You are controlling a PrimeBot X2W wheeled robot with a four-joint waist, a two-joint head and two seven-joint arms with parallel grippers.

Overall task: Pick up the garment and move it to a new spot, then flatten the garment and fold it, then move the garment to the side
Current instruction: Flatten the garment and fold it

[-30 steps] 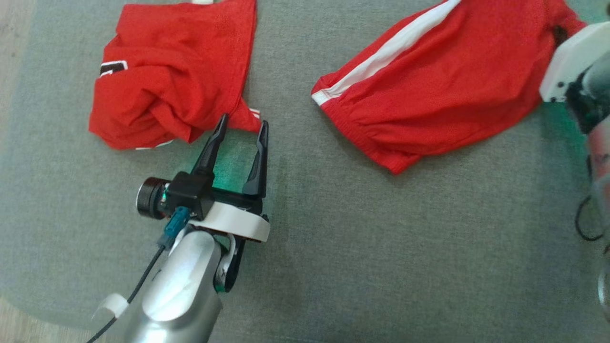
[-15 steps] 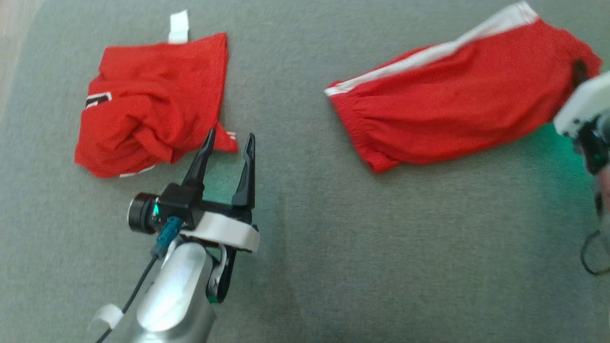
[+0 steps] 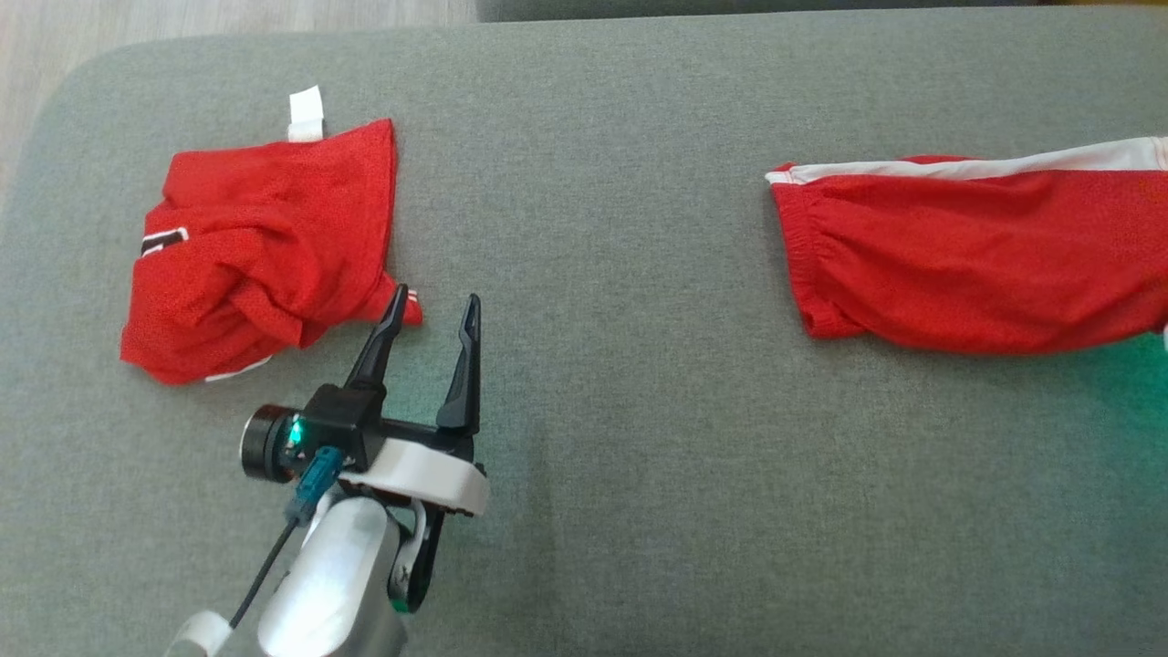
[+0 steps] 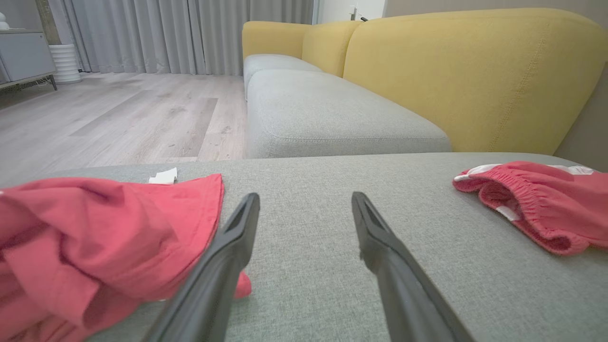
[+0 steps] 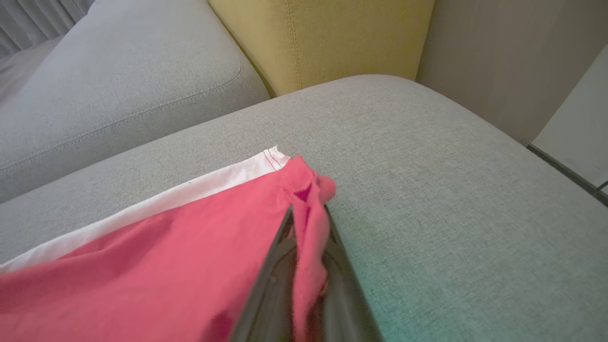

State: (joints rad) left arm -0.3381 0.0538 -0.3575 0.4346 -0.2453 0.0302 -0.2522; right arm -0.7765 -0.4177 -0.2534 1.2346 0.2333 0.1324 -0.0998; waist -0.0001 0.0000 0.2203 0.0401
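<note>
left gripper (image 3: pixel 436 297): fingers apart; tip perhaps touching crumpled red garment (image 3: pixel 255 246) | right gripper (image 5: pixel 308 213): clamped on red shorts (image 5: pixel 142 266) corner

We're scanning for anything to read and nothing comes out legible: on the crumpled red garment (image 3: pixel 265 237), a small black-and-white mark (image 3: pixel 164 241) sits at its left edge, too folded and too small for us to tell letters from numbers. At that garment's far edge a white tag (image 3: pixel 306 114) pokes out, and from here we see it blank. Well off to that garment's right, the striped garment (image 3: pixel 967 265) carries a plain white band (image 3: pixel 967 168) with no lettering we can read.
</note>
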